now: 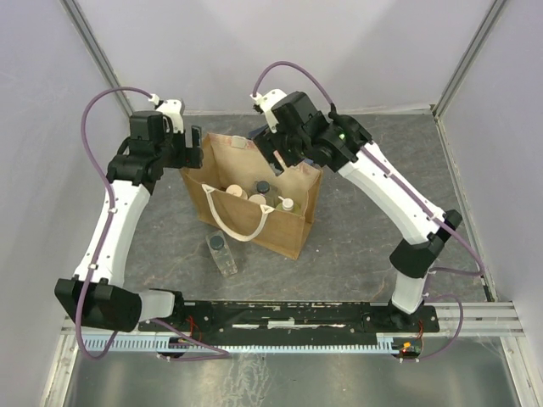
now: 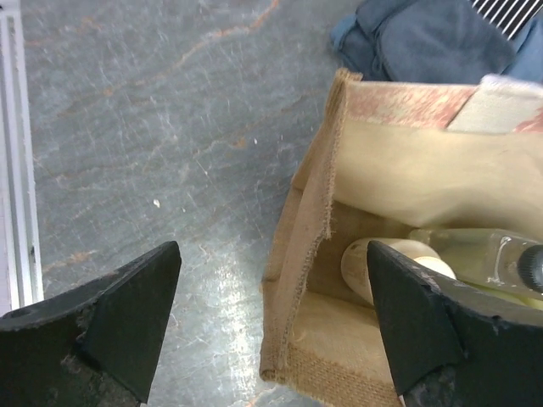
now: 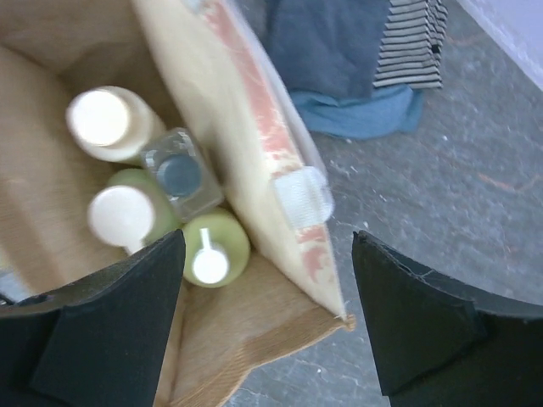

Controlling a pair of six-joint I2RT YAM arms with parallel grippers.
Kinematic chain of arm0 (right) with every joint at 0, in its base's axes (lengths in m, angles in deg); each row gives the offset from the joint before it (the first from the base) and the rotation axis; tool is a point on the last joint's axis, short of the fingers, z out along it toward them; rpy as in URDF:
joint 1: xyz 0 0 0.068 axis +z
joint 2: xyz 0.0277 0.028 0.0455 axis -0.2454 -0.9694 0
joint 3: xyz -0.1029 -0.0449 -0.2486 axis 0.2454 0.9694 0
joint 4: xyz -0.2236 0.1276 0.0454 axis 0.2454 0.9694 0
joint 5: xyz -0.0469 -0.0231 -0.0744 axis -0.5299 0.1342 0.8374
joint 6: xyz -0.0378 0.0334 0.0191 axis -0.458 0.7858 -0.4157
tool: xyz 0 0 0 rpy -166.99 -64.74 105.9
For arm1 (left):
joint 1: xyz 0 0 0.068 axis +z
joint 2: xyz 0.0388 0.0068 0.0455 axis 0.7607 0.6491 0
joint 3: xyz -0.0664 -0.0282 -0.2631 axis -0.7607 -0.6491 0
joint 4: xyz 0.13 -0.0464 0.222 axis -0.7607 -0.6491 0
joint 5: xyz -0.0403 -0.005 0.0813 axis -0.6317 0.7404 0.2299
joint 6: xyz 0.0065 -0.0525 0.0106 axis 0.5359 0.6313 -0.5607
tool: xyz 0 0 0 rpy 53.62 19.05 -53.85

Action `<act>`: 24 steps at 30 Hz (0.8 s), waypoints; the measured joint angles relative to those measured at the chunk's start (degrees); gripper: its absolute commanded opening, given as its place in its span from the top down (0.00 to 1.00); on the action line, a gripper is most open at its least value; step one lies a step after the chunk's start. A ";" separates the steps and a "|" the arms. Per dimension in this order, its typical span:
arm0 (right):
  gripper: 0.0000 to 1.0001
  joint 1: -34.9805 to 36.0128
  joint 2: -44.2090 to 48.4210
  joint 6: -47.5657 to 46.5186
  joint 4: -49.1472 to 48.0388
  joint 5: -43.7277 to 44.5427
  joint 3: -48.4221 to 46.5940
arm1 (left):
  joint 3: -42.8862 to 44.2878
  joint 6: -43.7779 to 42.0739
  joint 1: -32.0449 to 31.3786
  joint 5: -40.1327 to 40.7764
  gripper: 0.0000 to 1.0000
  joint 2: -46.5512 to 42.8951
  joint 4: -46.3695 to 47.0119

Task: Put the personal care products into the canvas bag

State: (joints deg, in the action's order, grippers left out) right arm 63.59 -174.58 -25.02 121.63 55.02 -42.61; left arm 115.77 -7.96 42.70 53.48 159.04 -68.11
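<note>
Table [image 1: 356, 246]: grey surface showing round the bag at 3, 6 and 9 o'clock.
Bag [image 1: 288, 229]: mid-table, mouth open.
Left gripper [image 2: 273, 250]: at the bag's 10 o'clock corner, jaws spread astride the rim, empty.
Right gripper [image 3: 267, 236]: over the 1 o'clock rim, jaws spread, empty.
Four containers [image 3: 180, 174]: upright inside the bag.
Clear bottle [image 1: 221, 253]: on the table, at the bag's 7 o'clock.
</note>
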 measured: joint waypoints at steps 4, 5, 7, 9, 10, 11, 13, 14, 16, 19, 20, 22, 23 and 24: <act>0.12 -4.07 -1.64 0.24 -0.04 -0.11 2.43 | 2.89 0.13 0.00 -0.04 0.01 -1.31 -1.49; 0.12 -4.87 -2.14 0.24 -0.09 -0.57 2.62 | 3.32 0.28 0.00 -0.02 0.01 -1.81 -1.90; 0.12 -6.60 -3.23 0.26 -0.17 -1.77 2.73 | 3.89 2.03 0.00 0.02 0.01 -3.19 -3.58; 0.12 -7.96 -4.11 0.35 -0.37 -3.48 2.73 | 3.96 3.87 0.00 -0.11 0.00 -4.39 -5.79; 0.12 -8.33 -4.39 0.42 -0.46 -4.17 2.73 | 3.85 4.85 -0.04 -0.24 0.00 -4.98 -6.93; 0.12 -8.72 -4.70 0.46 -0.50 -5.01 2.73 | 3.48 5.81 -0.07 -0.33 0.00 -5.66 -7.78; 0.12 -9.14 -5.16 0.46 -0.50 -6.10 2.73 | 1.86 7.74 -0.28 -0.68 0.00 -7.61 -9.11; 0.12 -9.27 -5.33 0.46 -0.48 -6.58 2.73 | 0.79 8.83 -0.44 -0.81 0.00 -8.98 -10.40; 0.12 -9.38 -5.60 0.44 -0.46 -7.34 2.73 | -0.72 10.62 -0.63 -1.31 0.00 -11.52 -12.74; 0.13 -9.42 -5.68 0.44 -0.48 -8.44 2.73 | -2.71 13.57 -0.81 -2.45 0.00 -15.41 -15.65; 0.13 -9.42 -5.68 0.44 -0.50 -8.66 2.75 | -3.50 14.45 -0.81 -2.95 0.00 -16.55 -16.26; 0.13 -9.42 -5.68 0.46 -0.57 -9.22 2.93 | -6.21 16.59 -1.05 -4.26 0.00 -19.28 -17.44; 0.13 -9.42 -5.81 0.44 -0.57 -9.49 3.04 | -7.48 17.68 -1.18 -4.94 0.01 -20.26 -18.12; 0.13 -9.42 -6.03 0.46 -0.59 -9.62 3.06 | -8.98 18.78 -1.42 -5.38 0.00 -21.22 -18.73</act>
State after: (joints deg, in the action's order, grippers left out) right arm 54.17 -180.62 -24.57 121.04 45.40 -39.55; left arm 106.78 10.82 41.28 48.10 137.82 -86.84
